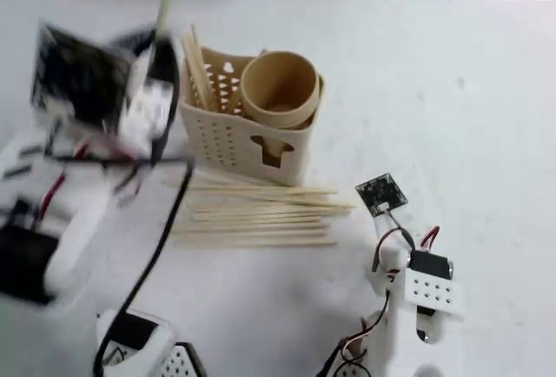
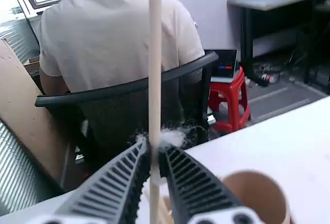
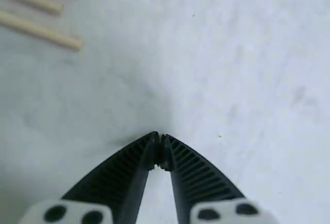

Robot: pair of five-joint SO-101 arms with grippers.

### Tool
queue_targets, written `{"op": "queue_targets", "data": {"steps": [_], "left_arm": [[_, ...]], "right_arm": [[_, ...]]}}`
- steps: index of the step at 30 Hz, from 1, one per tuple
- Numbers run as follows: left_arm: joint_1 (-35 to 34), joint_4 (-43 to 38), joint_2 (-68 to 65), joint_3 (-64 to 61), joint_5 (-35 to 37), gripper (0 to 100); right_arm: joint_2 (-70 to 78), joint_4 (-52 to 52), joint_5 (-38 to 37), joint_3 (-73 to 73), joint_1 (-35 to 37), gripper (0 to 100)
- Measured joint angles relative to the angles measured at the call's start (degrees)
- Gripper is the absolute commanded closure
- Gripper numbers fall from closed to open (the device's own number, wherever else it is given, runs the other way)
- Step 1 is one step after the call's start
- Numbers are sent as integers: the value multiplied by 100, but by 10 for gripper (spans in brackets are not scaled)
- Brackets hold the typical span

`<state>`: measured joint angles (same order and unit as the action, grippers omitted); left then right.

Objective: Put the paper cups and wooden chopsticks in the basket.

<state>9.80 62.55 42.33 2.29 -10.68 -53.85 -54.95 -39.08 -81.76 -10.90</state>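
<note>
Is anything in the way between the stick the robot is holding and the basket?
Nothing visible is. The left gripper holds the chopstick just beside the basket, with only open air between. The paper cup sits on the basket's far side.

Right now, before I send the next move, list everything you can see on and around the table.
basket: one, cream, mid-table.
cup: one for sure, perhaps another nested under it, brown, in the basket.
basket chopsticks: several, pale wood, standing in the basket beside the cup.
loose chopsticks: a pile too overlapped to count, pale wood, lying on the table between the basket and the arm bases.
held chopstick: one, pale wood, upright.
table: one, white.
stool: one, red, on the floor beyond the table.
left gripper: black, shut on the held chopstick, beside the basket.
right gripper: black, shut, empty, over the table near the loose chopsticks' ends.
</note>
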Motion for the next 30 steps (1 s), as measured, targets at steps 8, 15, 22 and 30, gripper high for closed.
{"op": "queue_targets", "data": {"steps": [8, 15, 22, 30], "left_arm": [[-35, -1565, -993, 9, 1275, 978], [-70, -1925, -1969, -141, 1468, 978], [-185, -2690, -1987, -1521, 1468, 978], [-369, -3446, -1178, -3358, 1459, 932]], "right_arm": [[0, 0, 0, 0, 0, 981], [0, 0, 0, 0, -9, 981], [0, 0, 0, 0, -9, 981], [0, 0, 0, 0, -9, 981]]}}
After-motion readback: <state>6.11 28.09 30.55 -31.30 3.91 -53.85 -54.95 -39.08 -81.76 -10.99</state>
